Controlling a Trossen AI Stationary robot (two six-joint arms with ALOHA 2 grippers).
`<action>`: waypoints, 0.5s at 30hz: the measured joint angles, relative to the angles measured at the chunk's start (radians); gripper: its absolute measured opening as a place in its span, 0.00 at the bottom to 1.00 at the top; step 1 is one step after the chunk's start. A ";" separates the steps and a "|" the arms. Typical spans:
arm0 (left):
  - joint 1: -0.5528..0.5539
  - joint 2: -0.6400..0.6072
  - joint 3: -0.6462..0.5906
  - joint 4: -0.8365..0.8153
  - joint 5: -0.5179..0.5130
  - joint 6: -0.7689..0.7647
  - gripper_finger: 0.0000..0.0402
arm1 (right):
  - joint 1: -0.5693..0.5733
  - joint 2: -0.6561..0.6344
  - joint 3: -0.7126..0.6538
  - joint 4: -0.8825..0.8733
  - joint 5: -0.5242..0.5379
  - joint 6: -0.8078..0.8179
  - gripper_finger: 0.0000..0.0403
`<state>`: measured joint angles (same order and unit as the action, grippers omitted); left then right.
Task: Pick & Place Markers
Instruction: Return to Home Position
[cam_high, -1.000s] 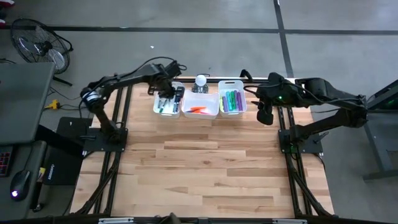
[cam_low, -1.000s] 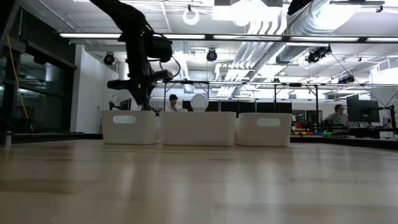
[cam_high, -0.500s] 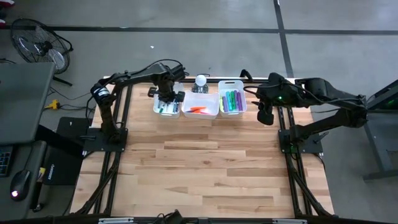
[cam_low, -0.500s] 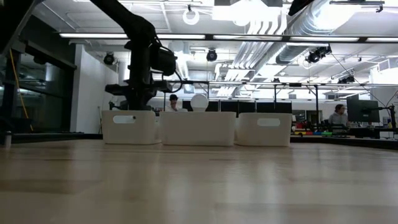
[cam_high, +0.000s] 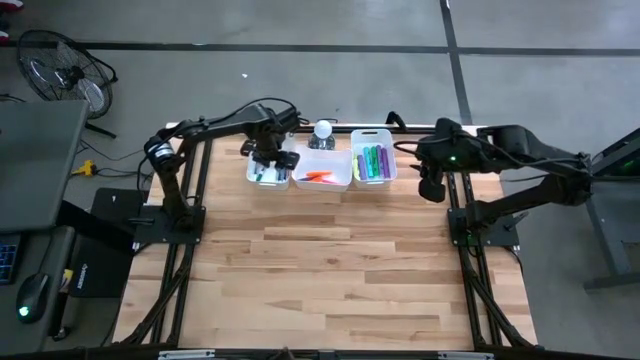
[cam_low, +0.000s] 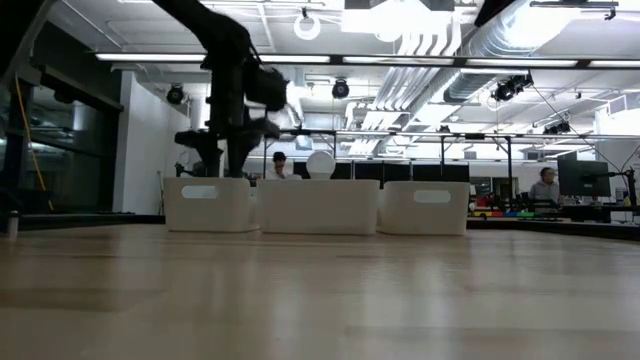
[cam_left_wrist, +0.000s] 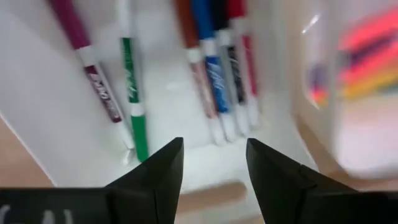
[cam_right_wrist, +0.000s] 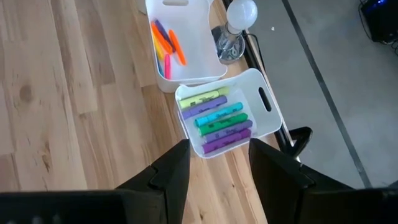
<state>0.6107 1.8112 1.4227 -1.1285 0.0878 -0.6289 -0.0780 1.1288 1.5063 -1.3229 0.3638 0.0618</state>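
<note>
Along the far edge of the worktop we saw three white bins in one row, side by side: the left bin, the middle bin and the right bin. Behind the middle bin stood one white globe on a clear base. We found the left gripper hanging over the left bin, close above its rim, its two fingers spread with nothing between them. Under it, on the bin's floor, we counted six thin markers lying roughly parallel: one maroon and one green to one side, then a close group of four, brown, blue, black and red. The right gripper hung near the worktop's right edge, apart from the right bin, and its two fingers were likewise spread and empty. From its wrist camera we counted six thick markers lying side by side in the right bin: one yellow-green, one teal, one green and three purple. The middle bin held about five bright markers, among them two orange, one yellow, one pink and one purple; we could not make that count certain. Beyond the worktop we saw two people in the room.
</note>
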 joint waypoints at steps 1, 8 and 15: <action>-0.012 -0.016 0.000 0.002 -0.008 0.019 0.43 | 0.000 -0.009 0.000 -0.006 0.000 0.000 0.38; -0.149 -0.149 -0.008 0.010 -0.162 0.077 0.42 | 0.000 -0.162 -0.059 0.001 0.001 0.029 0.38; -0.330 -0.414 -0.185 0.125 -0.282 0.006 0.42 | 0.000 -0.421 -0.296 0.061 -0.006 0.113 0.38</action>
<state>0.2811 1.3975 1.2374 -1.0040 -0.1942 -0.6227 -0.0780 0.7083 1.2100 -1.2618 0.3582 0.1745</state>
